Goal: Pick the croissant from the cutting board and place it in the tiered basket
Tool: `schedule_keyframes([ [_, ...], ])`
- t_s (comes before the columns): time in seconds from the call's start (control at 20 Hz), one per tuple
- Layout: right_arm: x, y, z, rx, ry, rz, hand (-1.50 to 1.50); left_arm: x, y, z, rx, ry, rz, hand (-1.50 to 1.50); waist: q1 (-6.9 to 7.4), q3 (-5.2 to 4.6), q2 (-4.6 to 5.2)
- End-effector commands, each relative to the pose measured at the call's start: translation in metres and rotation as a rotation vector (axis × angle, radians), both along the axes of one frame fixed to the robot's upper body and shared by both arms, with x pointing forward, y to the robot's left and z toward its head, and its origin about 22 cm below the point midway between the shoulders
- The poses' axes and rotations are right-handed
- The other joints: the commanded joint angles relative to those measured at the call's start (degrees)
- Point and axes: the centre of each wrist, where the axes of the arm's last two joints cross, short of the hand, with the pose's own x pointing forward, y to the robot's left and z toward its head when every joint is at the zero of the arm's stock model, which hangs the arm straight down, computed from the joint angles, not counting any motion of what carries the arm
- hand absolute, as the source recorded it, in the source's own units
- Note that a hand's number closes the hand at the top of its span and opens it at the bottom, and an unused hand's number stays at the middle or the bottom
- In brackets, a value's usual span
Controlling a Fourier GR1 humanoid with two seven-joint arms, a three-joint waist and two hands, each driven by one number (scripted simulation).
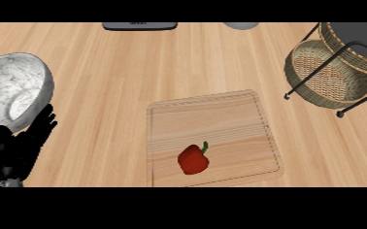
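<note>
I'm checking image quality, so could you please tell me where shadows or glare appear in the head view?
Head view: even, soft lighting; the red bell pepper casts almost no shadow on the pale wooden cutting board; mild sheen on the marbled white bowl; no harsh glare.

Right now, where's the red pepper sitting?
In the head view, the red bell pepper lies on the wooden cutting board, near its front-left corner, well away from the tiered basket at the far right.
</note>
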Motion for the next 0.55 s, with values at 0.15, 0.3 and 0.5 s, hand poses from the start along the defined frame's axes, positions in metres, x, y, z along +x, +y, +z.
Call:
schedule_keyframes([
  [0.15, -0.047, -0.048, 0.028, 0.288, -0.287, 0.022, -1.5, -0.022, 0.001, -0.015, -0.005, 0.045, 0.052, 0.0, -2.17, -0.03, -0.84],
  [0.3, -0.075, -0.075, 0.022, 0.309, -0.391, 0.07, -1.5, -0.016, 0.003, -0.007, 0.003, 0.018, 0.071, 0.0, -3.37, -0.02, -0.96],
  [0.5, -0.107, -0.105, -0.008, 0.38, -0.387, 0.155, -1.5, -0.023, -0.001, -0.014, -0.009, 0.023, 0.049, 0.0, -4.33, -0.06, -1.13],
])
